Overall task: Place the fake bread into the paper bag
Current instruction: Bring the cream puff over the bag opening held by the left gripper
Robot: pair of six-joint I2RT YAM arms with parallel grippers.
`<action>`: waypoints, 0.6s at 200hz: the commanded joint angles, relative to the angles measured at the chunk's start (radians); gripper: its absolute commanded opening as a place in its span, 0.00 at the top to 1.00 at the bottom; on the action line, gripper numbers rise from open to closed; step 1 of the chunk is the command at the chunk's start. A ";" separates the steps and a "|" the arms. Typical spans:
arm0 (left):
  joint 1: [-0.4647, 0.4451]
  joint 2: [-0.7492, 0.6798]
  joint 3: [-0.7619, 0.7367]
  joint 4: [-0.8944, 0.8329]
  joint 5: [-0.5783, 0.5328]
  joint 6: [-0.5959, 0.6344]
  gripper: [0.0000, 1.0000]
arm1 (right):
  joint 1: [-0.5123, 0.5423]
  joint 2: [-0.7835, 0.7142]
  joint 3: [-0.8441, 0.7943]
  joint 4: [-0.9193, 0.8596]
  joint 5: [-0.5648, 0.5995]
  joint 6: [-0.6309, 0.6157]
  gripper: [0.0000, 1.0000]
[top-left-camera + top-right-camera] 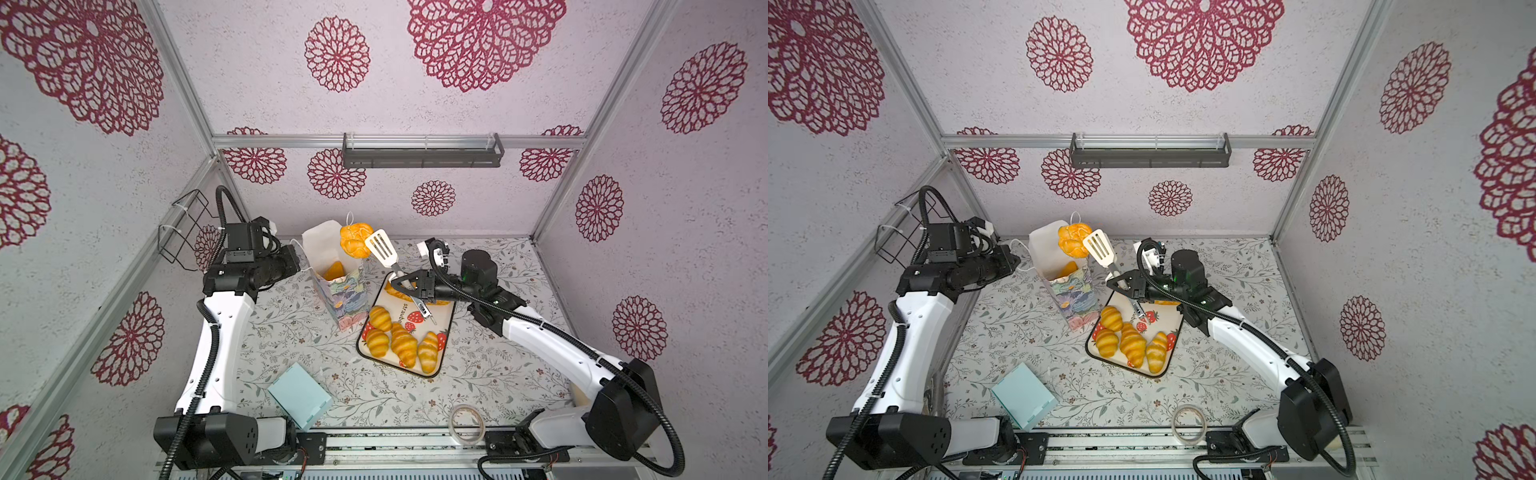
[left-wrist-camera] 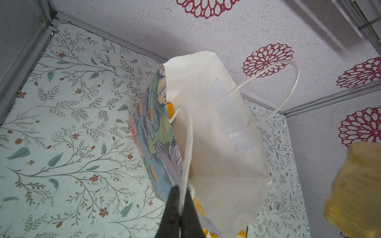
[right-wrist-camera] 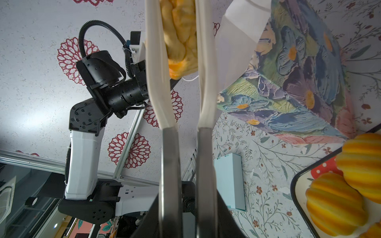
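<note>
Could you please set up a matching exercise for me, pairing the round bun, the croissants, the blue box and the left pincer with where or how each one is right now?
Things:
1. round bun
2. croissants
3. blue box
4. left pincer

Places or states:
A. shut on the cord handle of the bag
B. lying on the tray
C. held in the tongs, raised near the bag's top edge
D. on the table near its front edge, away from the tray

Pairs: 1-C, 2-B, 3-D, 4-A
</note>
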 commanded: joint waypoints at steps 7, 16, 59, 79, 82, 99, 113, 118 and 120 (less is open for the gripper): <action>0.007 -0.007 0.011 -0.004 0.001 0.003 1.00 | 0.021 0.025 0.093 0.072 -0.011 -0.031 0.69; 0.007 -0.006 0.011 -0.004 0.001 0.003 1.00 | 0.029 0.045 0.117 0.071 -0.010 -0.030 0.69; 0.007 -0.005 0.014 -0.004 0.002 0.003 1.00 | 0.041 0.135 0.223 0.059 -0.008 -0.020 0.68; 0.007 -0.002 0.014 -0.005 0.002 0.004 1.00 | 0.041 0.181 0.282 0.041 -0.010 -0.020 0.68; 0.007 -0.002 0.014 -0.004 0.002 0.004 1.00 | 0.041 0.188 0.288 0.039 -0.010 -0.019 0.68; 0.007 -0.004 0.014 -0.005 0.003 0.001 1.00 | 0.041 0.231 0.324 0.036 -0.013 -0.007 0.68; 0.007 -0.006 0.012 -0.004 0.002 0.002 1.00 | 0.041 0.264 0.345 0.055 -0.019 0.016 0.68; 0.007 -0.006 0.012 -0.004 0.002 0.002 1.00 | 0.041 0.274 0.350 0.066 -0.025 0.022 0.68; 0.007 -0.006 0.012 -0.005 0.002 0.003 1.00 | 0.042 0.279 0.353 0.069 -0.027 0.027 0.68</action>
